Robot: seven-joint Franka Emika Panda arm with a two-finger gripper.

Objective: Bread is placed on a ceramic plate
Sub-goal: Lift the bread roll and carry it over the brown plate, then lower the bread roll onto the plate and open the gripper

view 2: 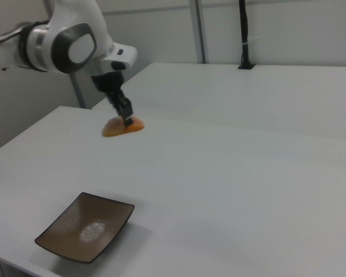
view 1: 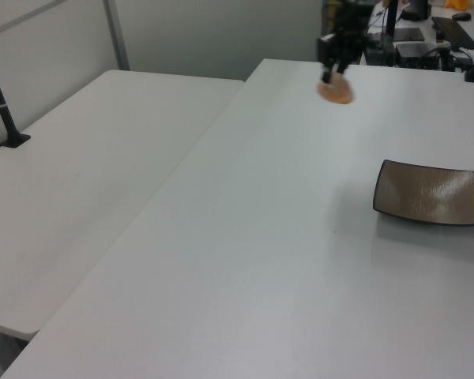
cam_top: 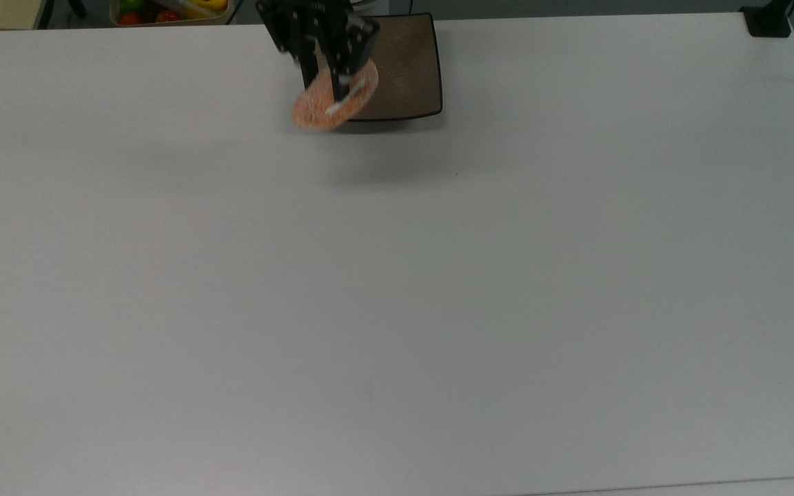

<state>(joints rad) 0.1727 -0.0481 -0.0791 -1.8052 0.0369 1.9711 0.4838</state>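
Evenly and brightly lit from overhead. Cast soft, faint shadows across the white table point(cam_top: 507, 275). Motion-blurred the bread point(cam_top: 333, 100) and gripper point(cam_top: 331, 69) near the top edge; slightly grainy elsewhere.

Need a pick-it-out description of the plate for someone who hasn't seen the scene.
Start from the big white table. In the right view, the ceramic plate lies near the table's front-left corner, low and flat on the surface. It is the square brown dish with rounded corners and a thin dark rim; the only other item nearby is the small orange bread held above the table in the gripper.
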